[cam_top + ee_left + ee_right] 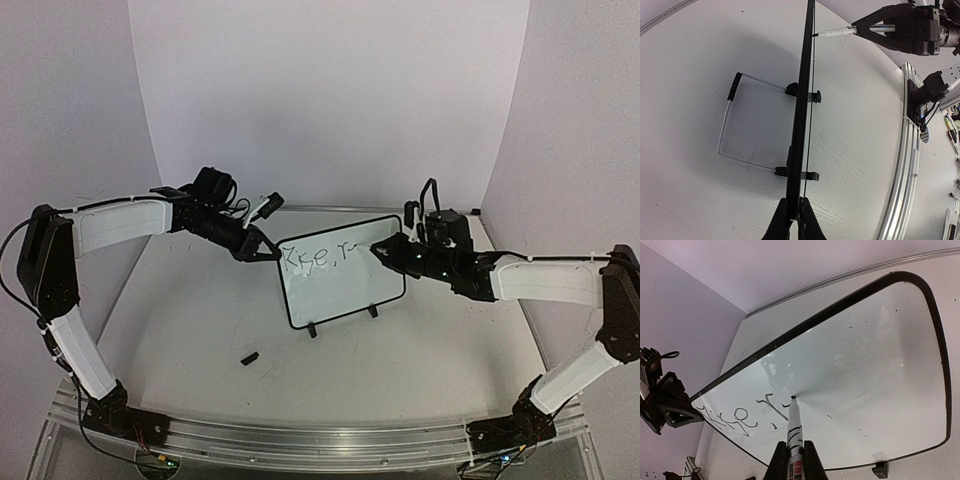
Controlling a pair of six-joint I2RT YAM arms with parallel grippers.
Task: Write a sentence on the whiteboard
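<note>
We find the whiteboard (350, 295) upright between both grippers. L gripper (796, 220) is clamped on its left edge. R gripper (792, 462) is clamped on the marker (794, 425), tip touching just right of the lettering (740, 417). Rec.: light even pressure, short strokes, board braced.

Small black piece (249, 357) on pale table (430, 345), metal rail (320, 437) in front
</note>
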